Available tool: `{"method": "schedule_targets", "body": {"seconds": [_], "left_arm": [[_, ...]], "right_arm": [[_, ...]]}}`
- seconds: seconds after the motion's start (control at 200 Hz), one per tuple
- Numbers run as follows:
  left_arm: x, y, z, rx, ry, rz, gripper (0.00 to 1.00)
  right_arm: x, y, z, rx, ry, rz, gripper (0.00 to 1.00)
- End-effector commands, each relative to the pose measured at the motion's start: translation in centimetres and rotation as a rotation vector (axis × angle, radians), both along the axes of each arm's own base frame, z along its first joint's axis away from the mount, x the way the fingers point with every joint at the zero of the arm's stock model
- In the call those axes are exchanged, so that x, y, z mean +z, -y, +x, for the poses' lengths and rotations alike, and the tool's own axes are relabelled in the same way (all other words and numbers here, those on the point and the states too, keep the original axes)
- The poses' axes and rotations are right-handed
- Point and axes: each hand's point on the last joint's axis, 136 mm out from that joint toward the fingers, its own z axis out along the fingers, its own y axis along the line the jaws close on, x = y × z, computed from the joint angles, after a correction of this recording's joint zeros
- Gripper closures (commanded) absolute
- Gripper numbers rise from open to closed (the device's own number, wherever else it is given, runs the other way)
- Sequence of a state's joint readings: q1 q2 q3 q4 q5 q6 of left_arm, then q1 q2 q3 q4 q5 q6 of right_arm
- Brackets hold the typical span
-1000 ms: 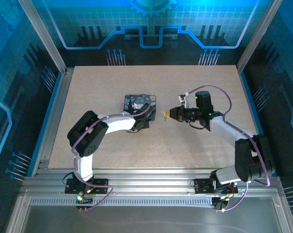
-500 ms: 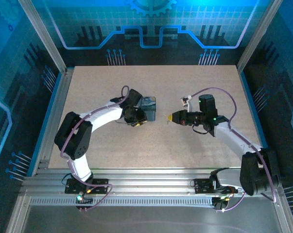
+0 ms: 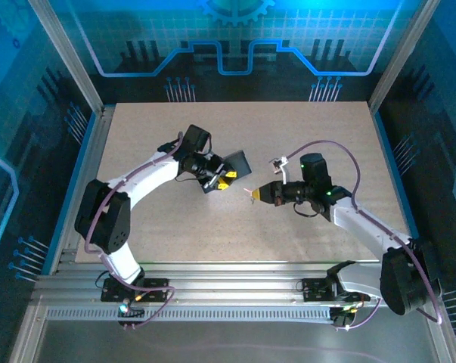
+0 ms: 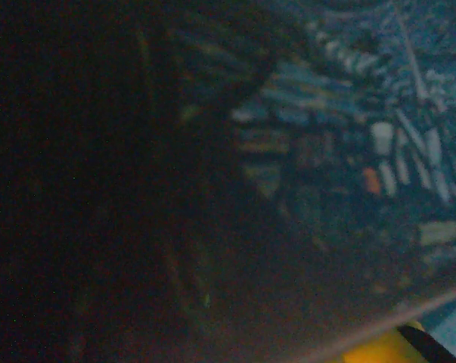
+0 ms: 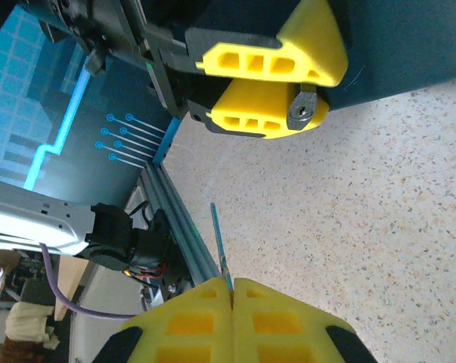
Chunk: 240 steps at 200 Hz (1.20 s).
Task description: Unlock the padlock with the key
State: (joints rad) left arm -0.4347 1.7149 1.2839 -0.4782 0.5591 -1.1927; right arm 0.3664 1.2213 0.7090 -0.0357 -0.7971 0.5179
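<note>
Speckled beige table (image 3: 303,128) with two robot arms reaching toward its middle. The left arm holds a dark blue box (image 3: 237,161) tilted up off the surface. The left gripper (image 5: 322,83) has its yellow fingers set narrowly, pinching the padlock (image 5: 302,111) at their tips. The padlock shows as a small metal face with a keyhole slot, just beside the box. The right gripper (image 5: 231,291) faces it, apart, with its fingers pressed together on the key (image 5: 217,231), whose thin blade points toward the padlock.
</note>
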Motion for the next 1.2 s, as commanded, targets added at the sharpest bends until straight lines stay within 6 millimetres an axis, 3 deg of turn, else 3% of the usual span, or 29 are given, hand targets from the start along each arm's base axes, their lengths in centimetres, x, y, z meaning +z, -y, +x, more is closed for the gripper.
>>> {"method": "schedule_targets", "body": {"seconds": [0.0, 0.185, 0.525, 0.755, 1.196], "left_arm": [[5.2, 1.3, 0.2, 0.012, 0.050, -0.160, 1.00], [5.6, 1.2, -0.4, 0.013, 0.061, -0.187, 1.00], [5.4, 1.0, -1.3, 0.002, 0.063, -0.205, 1.00], [5.5, 1.1, -1.2, 0.003, 0.067, -0.217, 1.00], [5.4, 0.8, -1.4, 0.014, 0.069, -0.221, 1.00]], "right_arm": [[0.6, -0.9, 0.9, 0.042, 0.066, 0.007, 1.00], [0.2, -1.2, 2.1, 0.048, 0.070, -0.013, 1.00], [1.8, -1.9, 2.4, 0.079, 0.133, -0.022, 1.00], [0.5, -2.5, 2.4, 0.093, 0.102, -0.050, 1.00], [0.0, -2.6, 3.1, 0.068, 0.094, -0.058, 1.00]]}}
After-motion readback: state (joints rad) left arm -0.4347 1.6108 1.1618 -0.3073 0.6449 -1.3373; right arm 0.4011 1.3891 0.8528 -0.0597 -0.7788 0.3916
